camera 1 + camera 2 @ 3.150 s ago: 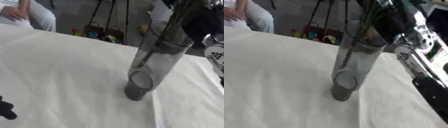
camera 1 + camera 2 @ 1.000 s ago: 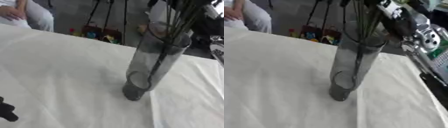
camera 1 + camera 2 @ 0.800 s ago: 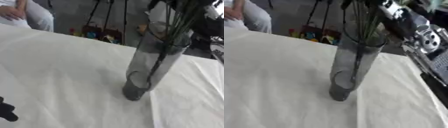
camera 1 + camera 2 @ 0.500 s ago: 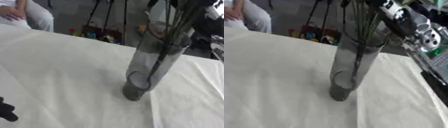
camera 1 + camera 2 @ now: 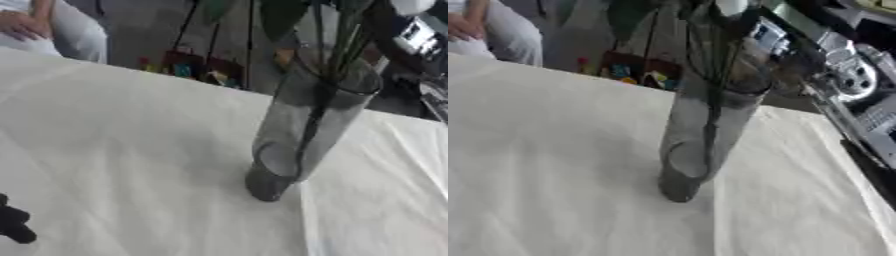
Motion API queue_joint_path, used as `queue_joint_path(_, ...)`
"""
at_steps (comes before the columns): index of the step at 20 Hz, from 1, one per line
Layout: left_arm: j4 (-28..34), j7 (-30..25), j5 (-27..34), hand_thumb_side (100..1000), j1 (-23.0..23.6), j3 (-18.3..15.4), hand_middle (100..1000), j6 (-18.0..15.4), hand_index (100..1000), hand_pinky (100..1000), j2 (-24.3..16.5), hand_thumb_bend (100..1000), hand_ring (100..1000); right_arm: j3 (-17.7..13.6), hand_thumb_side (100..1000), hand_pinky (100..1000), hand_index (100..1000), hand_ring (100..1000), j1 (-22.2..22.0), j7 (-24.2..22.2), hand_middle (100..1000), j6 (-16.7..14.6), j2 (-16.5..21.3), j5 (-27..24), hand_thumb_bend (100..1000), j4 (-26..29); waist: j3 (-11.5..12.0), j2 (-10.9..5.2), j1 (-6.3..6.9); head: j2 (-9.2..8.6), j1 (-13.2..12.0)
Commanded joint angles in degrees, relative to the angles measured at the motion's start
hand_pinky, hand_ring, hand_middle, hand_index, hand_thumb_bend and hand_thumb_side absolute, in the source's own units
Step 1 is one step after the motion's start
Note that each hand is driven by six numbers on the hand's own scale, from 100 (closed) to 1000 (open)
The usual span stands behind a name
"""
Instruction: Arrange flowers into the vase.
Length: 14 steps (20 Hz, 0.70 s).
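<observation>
A tall grey glass vase [image 5: 302, 135] stands upright in the middle of the white-clothed table [image 5: 114, 150]. Dark green flower stems [image 5: 337, 55] run down inside it, and their leaves [image 5: 280, 15] spread above the rim. My right hand [image 5: 794, 57] is a dark shape just right of the vase's rim, with its black and silver arm [image 5: 852, 80] behind it; its grip is hidden. Only the black fingertips of my left hand [image 5: 12, 220] show, poking up at the lower left edge, far from the vase.
The table's far edge runs behind the vase. Beyond it, on the floor, are small colourful objects [image 5: 188, 67] and thin dark stand legs [image 5: 249, 45]. A seated person [image 5: 52, 30] is at the far left.
My right arm has moved down a little, still at the vase's right side. The stems stay in the vase. The left hand has not moved.
</observation>
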State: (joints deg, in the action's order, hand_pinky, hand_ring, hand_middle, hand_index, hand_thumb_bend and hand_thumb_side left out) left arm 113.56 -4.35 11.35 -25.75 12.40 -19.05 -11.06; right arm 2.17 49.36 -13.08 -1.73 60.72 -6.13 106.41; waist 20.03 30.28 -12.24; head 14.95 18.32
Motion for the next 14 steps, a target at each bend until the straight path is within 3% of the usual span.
queue_joint_path(1, 1.0, 0.0, 0.1, 1000, -0.3, 0.0, 667, 0.0, 828, 536, -0.3, 100, 638, -0.8, 1000, 1000, 954, 1000, 0.5, -1.6, 703, -0.2, 2.2, 2.1, 656, -0.2, -0.2, -1.32, 0.35, -0.95, 0.2)
queue_joint_path(6, 1.0, 0.1, 0.0, 1000, -0.1, 0.0, 667, 0.1, 828, 537, -0.3, 100, 638, -1.1, 1000, 1000, 958, 1000, 0.1, -3.7, 713, -0.3, 2.5, 3.7, 664, -0.4, -0.4, -1.34, 0.33, -0.95, 0.0)
queue_joint_path(14, 1.0, 0.1, -0.1, 1000, 0.0, 0.0, 668, 0.2, 828, 537, -0.4, 100, 639, -1.8, 1000, 1000, 949, 1000, -0.4, -1.9, 706, 0.2, 2.9, 3.5, 655, -0.3, -0.6, -1.28, 0.52, -1.06, 0.1)
